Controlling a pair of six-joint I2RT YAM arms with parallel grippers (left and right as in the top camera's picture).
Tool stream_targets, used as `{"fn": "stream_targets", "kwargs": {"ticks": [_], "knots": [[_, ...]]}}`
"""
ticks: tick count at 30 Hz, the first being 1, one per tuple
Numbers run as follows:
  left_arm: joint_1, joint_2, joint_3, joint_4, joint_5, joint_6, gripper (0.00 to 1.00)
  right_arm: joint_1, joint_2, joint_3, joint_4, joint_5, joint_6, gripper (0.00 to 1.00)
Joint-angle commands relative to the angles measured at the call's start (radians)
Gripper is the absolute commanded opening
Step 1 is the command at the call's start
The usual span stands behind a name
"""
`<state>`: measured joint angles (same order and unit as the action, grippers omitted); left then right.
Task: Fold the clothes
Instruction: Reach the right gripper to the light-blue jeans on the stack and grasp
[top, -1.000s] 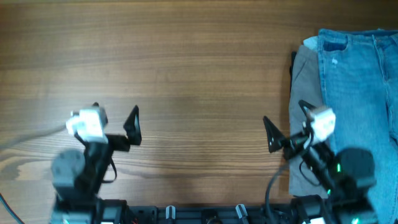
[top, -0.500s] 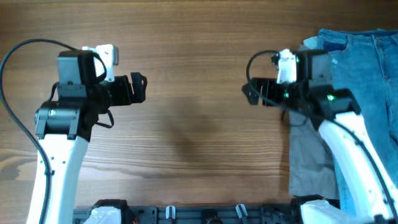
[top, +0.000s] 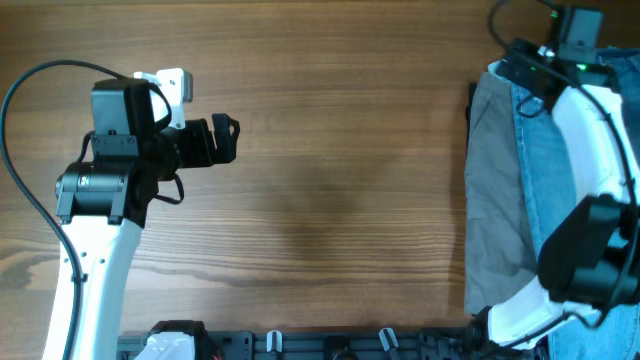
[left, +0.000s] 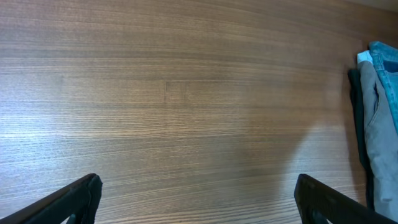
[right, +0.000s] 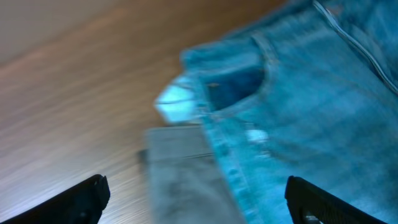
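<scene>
The light blue denim jeans (top: 545, 190) lie at the table's right edge on top of a pile, partly covered by my right arm. In the right wrist view their waistband and a pocket (right: 292, 93) fill the right half, blurred. My right gripper (top: 522, 72) hovers over the pile's far left corner, open and empty (right: 199, 208). My left gripper (top: 222, 140) is open and empty over bare wood at the left (left: 199, 199), far from the jeans. The jeans' edge (left: 387, 65) shows at the right of the left wrist view.
Grey trousers (top: 495, 190) lie under the jeans and stick out to the left; they also show in the right wrist view (right: 180, 174). A pale blue-green cloth corner (right: 177, 99) peeks out at the pile's top. A dark layer (left: 357, 118) edges the pile. The wooden table (top: 340, 150) spans the view.
My right arm has reached forward from nearer the front to the far right, over the top of the pile. A second ago both arms were higher up and nearer the front edge. The left arm now holds still.
</scene>
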<state>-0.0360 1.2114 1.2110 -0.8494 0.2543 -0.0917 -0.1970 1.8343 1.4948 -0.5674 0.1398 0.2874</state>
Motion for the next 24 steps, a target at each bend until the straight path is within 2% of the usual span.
{"fn": "stream_targets", "kwargs": {"ticks": [1, 4, 7, 12, 13, 15, 17, 19, 20, 24], "knots": [[0.008, -0.007, 0.02, 0.003, 0.019, 0.005, 0.97, -0.066, 0.069, 0.003, 0.015, -0.078, -0.059, 0.83], [0.008, -0.007, 0.02, 0.004, 0.019, 0.005, 0.97, -0.07, 0.136, 0.003, 0.01, -0.077, -0.142, 0.67], [0.007, -0.007, 0.02, 0.003, 0.019, 0.004, 0.96, -0.068, 0.21, 0.003, -0.016, -0.086, -0.157, 0.53], [0.008, -0.007, 0.02, 0.004, 0.019, 0.004, 0.96, -0.061, 0.269, 0.002, -0.033, -0.085, -0.183, 0.53], [0.007, -0.007, 0.02, 0.003, 0.019, 0.004, 0.95, -0.061, 0.27, 0.002, -0.032, -0.072, -0.183, 0.6], [0.007, -0.007, 0.02, 0.003, 0.019, 0.004, 0.95, -0.064, 0.27, 0.002, -0.021, 0.051, -0.18, 0.62], [0.007, -0.007, 0.02, 0.003, 0.019, 0.004, 0.96, -0.066, 0.27, 0.002, -0.018, 0.064, -0.175, 0.56], [0.007, -0.007, 0.02, 0.003, 0.019, 0.004, 0.96, -0.069, 0.27, 0.002, -0.018, 0.107, -0.165, 0.36], [0.007, -0.007, 0.02, 0.003, 0.019, 0.004, 0.96, -0.07, 0.269, 0.003, -0.016, 0.127, -0.152, 0.33], [0.007, -0.007, 0.02, 0.004, 0.019, 0.004, 0.97, -0.073, 0.269, 0.003, -0.013, 0.126, -0.153, 0.33]]}}
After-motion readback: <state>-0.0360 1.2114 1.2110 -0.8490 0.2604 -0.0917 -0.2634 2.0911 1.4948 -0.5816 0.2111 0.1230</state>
